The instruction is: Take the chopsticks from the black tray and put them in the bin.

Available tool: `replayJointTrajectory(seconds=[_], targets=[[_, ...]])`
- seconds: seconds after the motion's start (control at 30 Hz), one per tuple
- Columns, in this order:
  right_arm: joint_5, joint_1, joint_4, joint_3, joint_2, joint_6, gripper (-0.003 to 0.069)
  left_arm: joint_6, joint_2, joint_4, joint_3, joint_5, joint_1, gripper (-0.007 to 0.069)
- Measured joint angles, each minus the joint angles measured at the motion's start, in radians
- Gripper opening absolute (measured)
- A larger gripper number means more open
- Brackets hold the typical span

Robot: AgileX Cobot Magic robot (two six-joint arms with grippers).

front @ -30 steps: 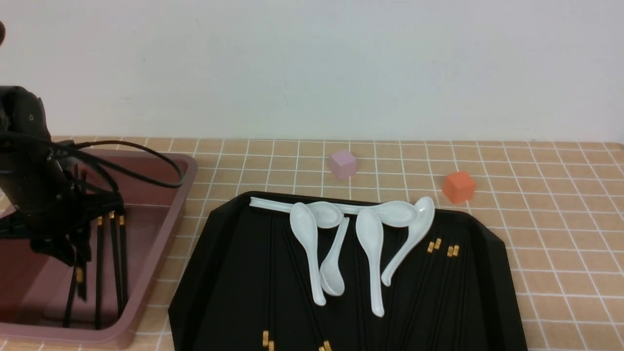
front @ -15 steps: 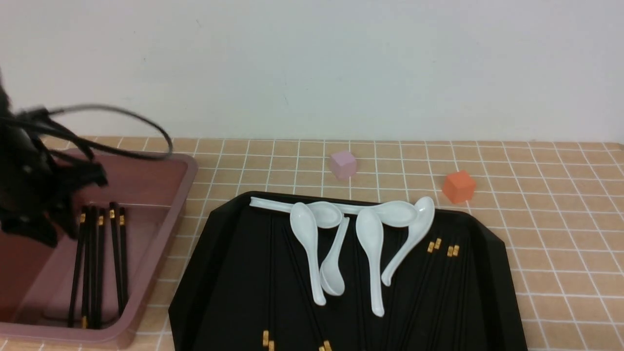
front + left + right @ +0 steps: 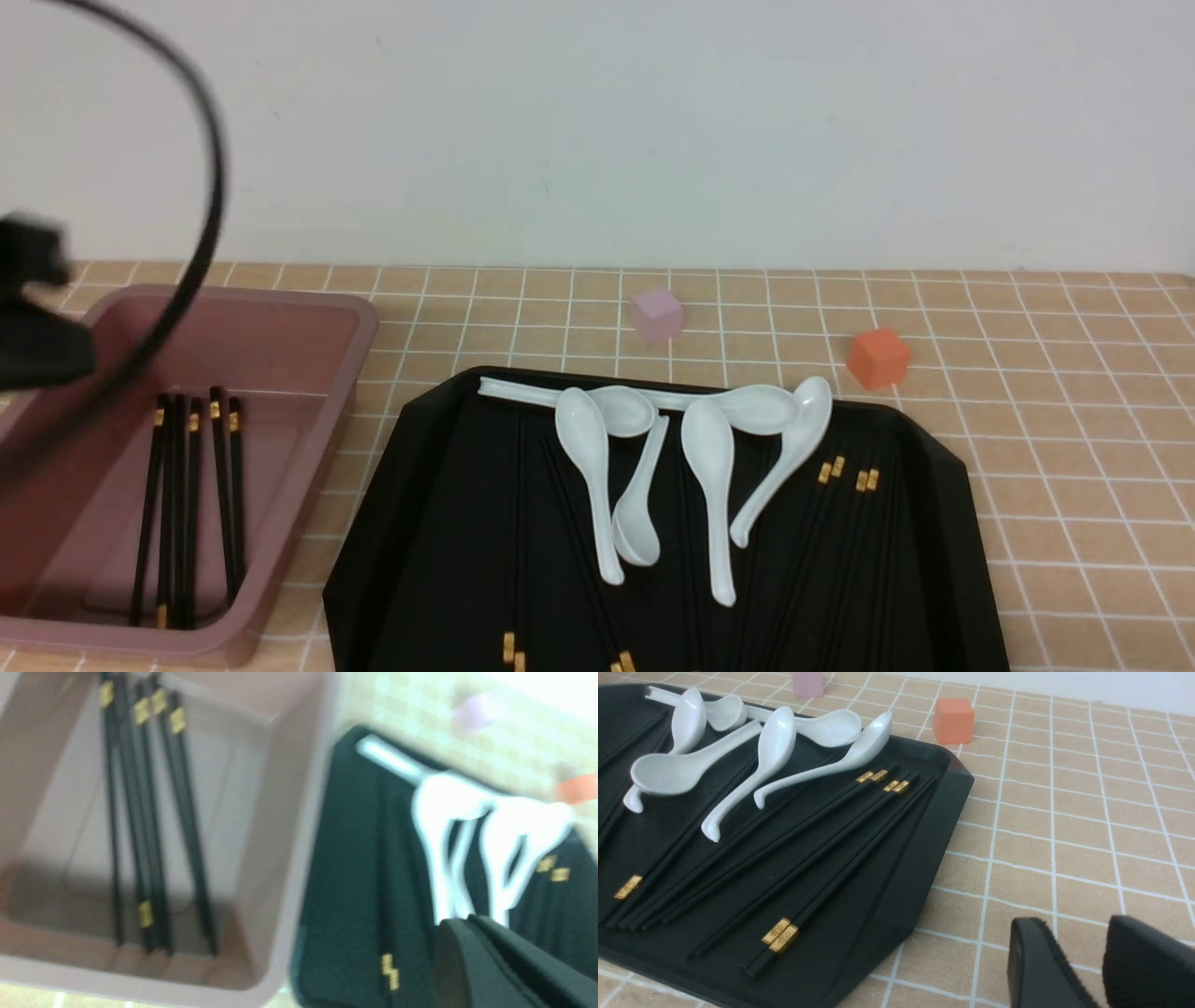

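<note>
With several chopsticks (image 3: pixel 191 504) lying in the bin (image 3: pixel 317 327) at lower left and more on the black tray (image 3: pixel 943 523) at centre, the empty, closed left gripper (image 3: pixel 504 961) is well clear of the overlapping white spoons (image 3: pixel 709 476).

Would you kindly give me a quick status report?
Left gripper shut, empty; right gripper slightly open. Some chopsticks in bin, more on tray. Spoons overlie them.

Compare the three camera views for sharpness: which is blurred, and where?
Left wrist view: smeared throughout, the white spoons streaked, the bin soft. Front view: sharp on the black tray, only the gripper and cable at its left edge blurred. Right wrist view: crisp, with gold bands on the chopsticks legible.
</note>
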Motion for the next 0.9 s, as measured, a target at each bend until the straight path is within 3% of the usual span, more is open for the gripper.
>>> replayJointTrajectory(seconds=[0.27, 0.5, 0.67, 0.9], targets=[[0.000, 0.000, 0.000, 0.000, 0.000, 0.000, 0.0240, 0.105, -0.424, -0.159, 0.405, -0.240, 0.000, -0.0013], [0.000, 0.000, 0.001, 0.000, 0.000, 0.000, 0.0240, 0.108, -0.541, -0.263, 0.557, -0.410, 0.000, -0.0013], [0.000, 0.000, 0.001, 0.000, 0.000, 0.000, 0.0240, 0.117, -0.543, -0.257, 0.579, -0.416, 0.000, -0.0013], [0.000, 0.000, 0.000, 0.000, 0.000, 0.000, 0.0240, 0.151, -0.541, -0.127, 0.596, -0.439, 0.000, -0.0013]])
